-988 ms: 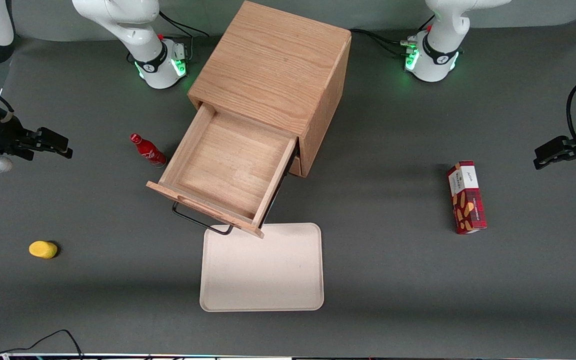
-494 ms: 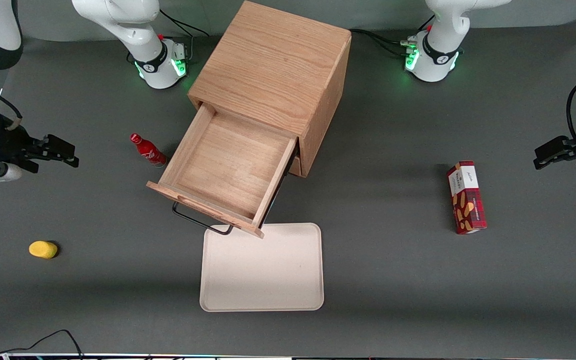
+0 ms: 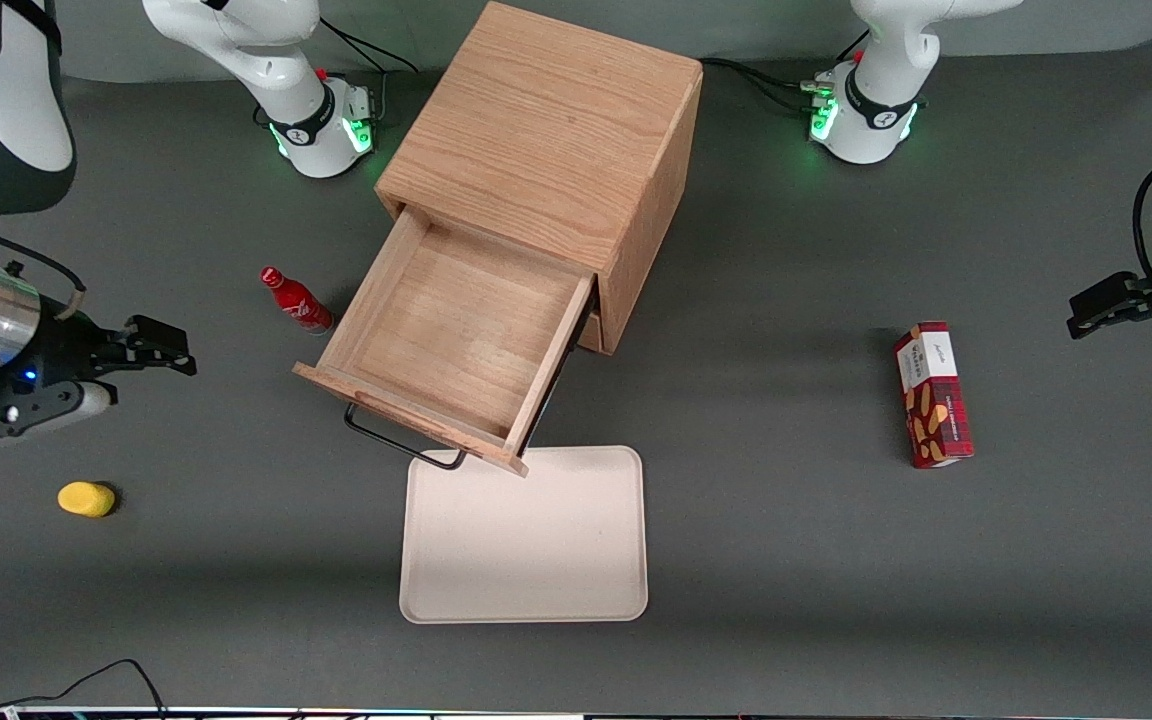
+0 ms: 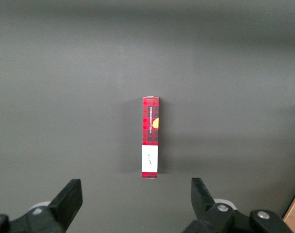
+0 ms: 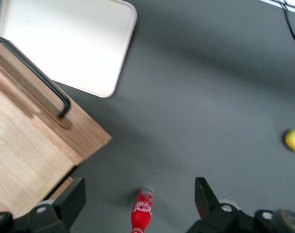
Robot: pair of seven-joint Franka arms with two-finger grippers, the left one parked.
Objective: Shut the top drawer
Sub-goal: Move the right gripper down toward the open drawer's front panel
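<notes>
I see the top drawer [image 3: 451, 345] pulled well out of the wooden cabinet [image 3: 546, 140], its front panel and thin black wire handle [image 3: 398, 442] overhanging the far left corner of the cream tray [image 3: 526, 540]. The drawer holds nothing; the tray is bare too. My gripper [image 3: 164, 348] hangs over open grey table [image 3: 786, 560] toward the working arm's end, well apart from the drawer, fingers spread wide. Between gripper and drawer lies a small red bottle [image 3: 296, 300], just beside the drawer's side wall. A yellow object [image 3: 86, 498] sits nearer the front camera than the gripper.
</notes>
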